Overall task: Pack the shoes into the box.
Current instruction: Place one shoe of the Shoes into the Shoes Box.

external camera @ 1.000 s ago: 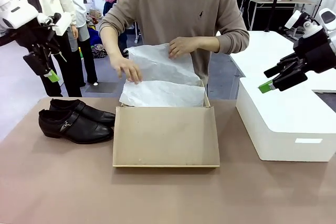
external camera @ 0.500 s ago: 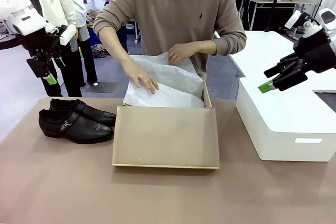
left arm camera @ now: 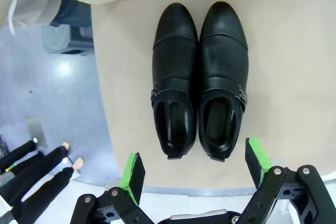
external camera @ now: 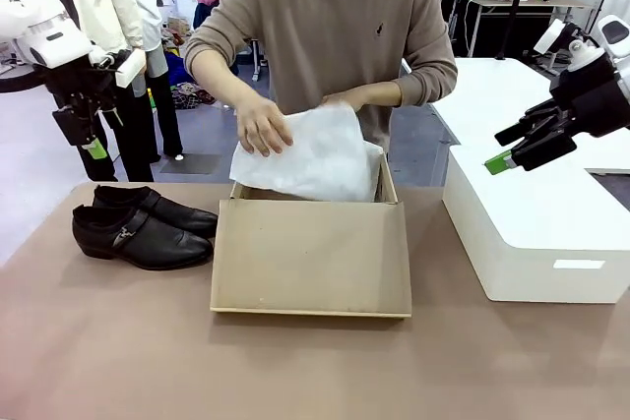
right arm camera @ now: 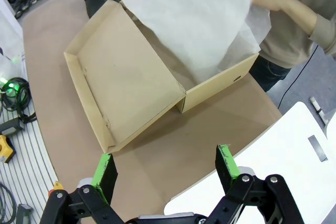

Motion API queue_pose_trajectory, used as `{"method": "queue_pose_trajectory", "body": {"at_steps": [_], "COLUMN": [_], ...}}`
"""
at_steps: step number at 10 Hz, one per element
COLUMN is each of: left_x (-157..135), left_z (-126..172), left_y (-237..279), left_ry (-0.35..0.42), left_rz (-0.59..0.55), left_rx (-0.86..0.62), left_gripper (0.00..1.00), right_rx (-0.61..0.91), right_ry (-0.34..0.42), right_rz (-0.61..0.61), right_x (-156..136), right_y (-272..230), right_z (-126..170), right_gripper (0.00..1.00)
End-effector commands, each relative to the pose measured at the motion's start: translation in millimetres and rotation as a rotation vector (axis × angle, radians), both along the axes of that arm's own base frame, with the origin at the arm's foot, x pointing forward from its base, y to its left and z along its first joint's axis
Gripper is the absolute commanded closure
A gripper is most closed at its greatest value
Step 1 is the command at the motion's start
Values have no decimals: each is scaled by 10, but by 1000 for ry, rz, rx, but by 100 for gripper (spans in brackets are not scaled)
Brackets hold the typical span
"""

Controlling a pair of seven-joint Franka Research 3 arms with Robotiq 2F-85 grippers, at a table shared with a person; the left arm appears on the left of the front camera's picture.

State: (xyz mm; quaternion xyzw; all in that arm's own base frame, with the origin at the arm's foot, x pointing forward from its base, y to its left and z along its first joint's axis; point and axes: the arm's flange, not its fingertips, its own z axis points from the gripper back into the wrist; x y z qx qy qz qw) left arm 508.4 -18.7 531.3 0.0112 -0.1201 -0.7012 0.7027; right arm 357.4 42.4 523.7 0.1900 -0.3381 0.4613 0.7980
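Two glossy black shoes [external camera: 145,226] lie side by side on the table's left, toes pointing toward the box; the left wrist view has the shoes [left arm camera: 199,80] straight below. The tan cardboard box [external camera: 311,253] sits mid-table with its flap lid folded toward me, and in the right wrist view the box [right arm camera: 126,85] lies open. A person's hands hold up white tissue paper [external camera: 313,155] over the box's far side. My left gripper [external camera: 91,135] hangs open high above the shoes, nothing between its green pads. My right gripper [external camera: 507,150] hovers open above the white block.
A large smooth white block [external camera: 536,228] stands at the table's right. The person stands at the far edge behind the box. Bare brown tabletop [external camera: 295,366] spreads in front of the box and shoes.
The person has lifted and bunched the tissue paper up from the box. My left arm has shifted slightly. The right arm has not moved.
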Motion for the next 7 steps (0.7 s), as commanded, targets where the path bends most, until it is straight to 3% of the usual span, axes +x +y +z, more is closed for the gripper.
{"method": "queue_pose_trajectory", "body": {"at_steps": [1, 7], "left_x": [-39, 56], "left_z": [13, -19], "left_y": [18, 14], "left_ry": [-4, -9], "left_rz": [3, -5], "left_rx": [-15, 13], "left_gripper": [0, 0], "right_rx": [20, 20], "right_ry": [-23, -23], "right_rz": [26, 26], "right_x": [35, 35], "right_y": [-12, -12], "right_z": [-12, -12], "right_gripper": [0, 0]}}
